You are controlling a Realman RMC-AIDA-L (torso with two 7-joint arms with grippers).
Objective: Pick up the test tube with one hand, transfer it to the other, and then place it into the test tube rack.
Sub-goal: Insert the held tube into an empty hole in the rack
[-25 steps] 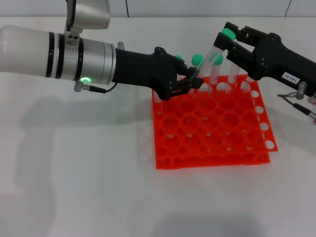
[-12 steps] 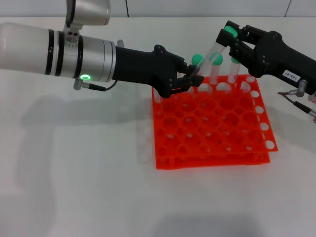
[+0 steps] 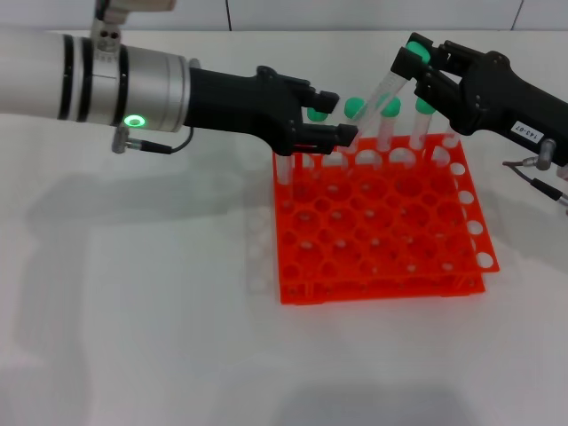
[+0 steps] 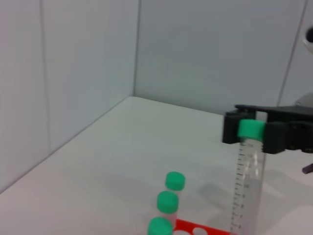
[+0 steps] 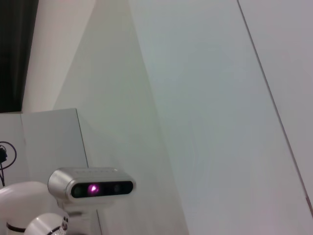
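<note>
White tabletop carries the orange test tube rack [image 3: 382,217], pale wall panels behind. Above the rack's far edge, the right gripper [image 3: 417,67] clamps the tilted test tube [image 3: 377,102] at its cap; the left gripper [image 3: 330,120], fingers parted, holds nothing.

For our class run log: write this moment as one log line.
phase: handover done | right tool: shut on test tube, tilted over test tube rack | left tool: open, beside tube | placed: no
</note>
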